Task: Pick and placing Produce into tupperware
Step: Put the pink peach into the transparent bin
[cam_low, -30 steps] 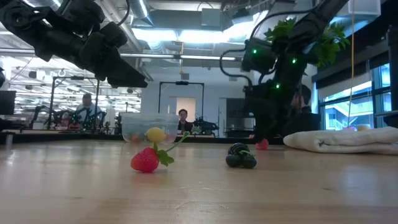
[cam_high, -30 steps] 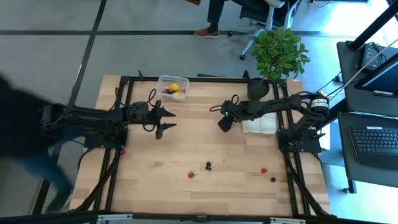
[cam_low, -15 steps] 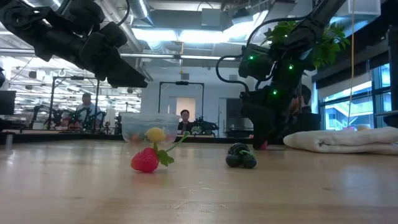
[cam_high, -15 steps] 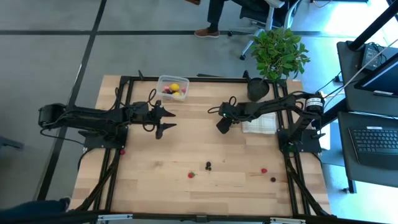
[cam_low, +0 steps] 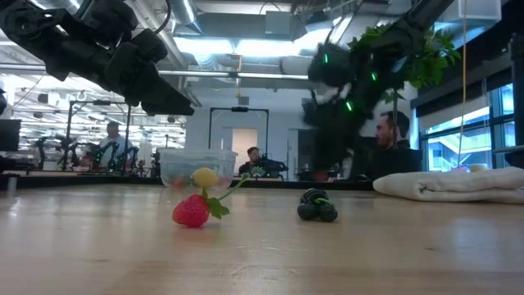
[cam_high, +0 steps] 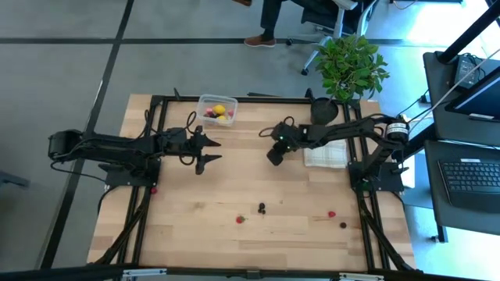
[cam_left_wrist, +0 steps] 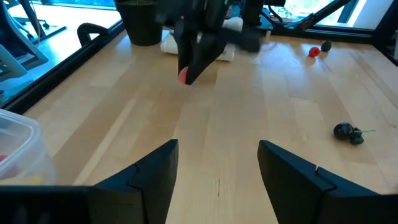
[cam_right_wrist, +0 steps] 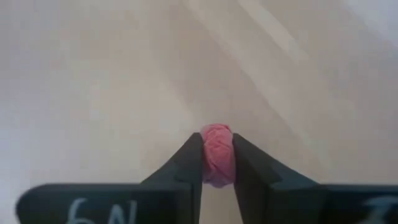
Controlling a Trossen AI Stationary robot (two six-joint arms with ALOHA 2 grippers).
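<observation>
The right gripper (cam_right_wrist: pixel 217 163) is clamped on a pink berry (cam_right_wrist: pixel 217 162) with a rounded, ribbed, probably raspberry-like surface, held between its fingertips above the table (cam_high: pixel 234 195). The tupperware (cam_high: pixel 217 109) lies beyond it, nearer the left gripper (cam_high: pixel 209 151), whose fingers stand apart, empty.

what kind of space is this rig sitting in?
Looks like an open-plan robotics lab or office workspace. Low view shows exposed ceiling ducts and people seated at distant benches; high view shows a laptop desk beside the wooden table, on bare concrete flooring.
</observation>
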